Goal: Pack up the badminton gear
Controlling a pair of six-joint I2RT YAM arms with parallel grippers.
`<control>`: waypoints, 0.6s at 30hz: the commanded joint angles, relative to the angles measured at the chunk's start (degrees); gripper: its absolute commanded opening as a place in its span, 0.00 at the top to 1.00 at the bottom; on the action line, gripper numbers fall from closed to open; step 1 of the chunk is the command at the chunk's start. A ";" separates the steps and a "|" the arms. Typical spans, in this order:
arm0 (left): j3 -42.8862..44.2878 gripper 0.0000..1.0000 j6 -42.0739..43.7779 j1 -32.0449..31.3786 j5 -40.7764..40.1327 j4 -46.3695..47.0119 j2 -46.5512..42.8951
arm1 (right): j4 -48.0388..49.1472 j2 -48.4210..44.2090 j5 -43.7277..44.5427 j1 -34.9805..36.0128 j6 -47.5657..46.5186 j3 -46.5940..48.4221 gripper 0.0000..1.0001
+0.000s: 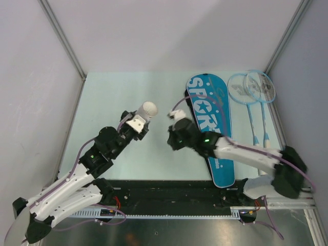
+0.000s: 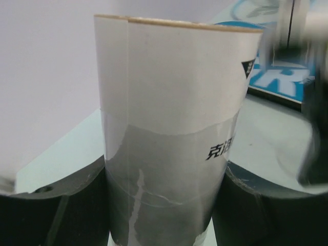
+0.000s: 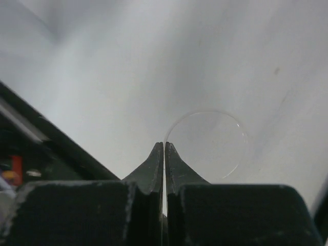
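My left gripper (image 1: 137,124) (image 2: 164,177) grips the white tube (image 1: 148,109) (image 2: 171,102), which it holds lifted and tilted, its open end pointing up and to the right. My right gripper (image 1: 175,122) (image 3: 164,145) hangs just right of the tube's mouth. Its fingers are pressed together on the rim of a clear round lid (image 3: 210,146). The blue "SPORT" racket bag (image 1: 210,120) (image 2: 279,77) lies flat under the right arm. Two light-blue rackets (image 1: 252,88) lie side by side right of the bag.
A metal frame post (image 1: 61,36) and grey walls enclose the pale green table (image 1: 113,97). A black strip with the arm bases (image 1: 169,192) runs along the near edge.
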 commanded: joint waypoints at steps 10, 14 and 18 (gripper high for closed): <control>1.39 1.00 -0.45 0.11 29.42 1.10 1.72 | 9.52 -36.09 -29.49 -11.91 -2.21 -3.24 1.00; 1.74 0.99 -1.06 0.11 34.60 1.01 2.42 | 13.13 -36.45 -33.36 -11.82 -0.36 -3.16 1.00; 1.66 0.99 -1.06 0.11 35.58 0.92 2.51 | 15.32 -34.61 -33.90 -11.20 0.43 -3.07 1.00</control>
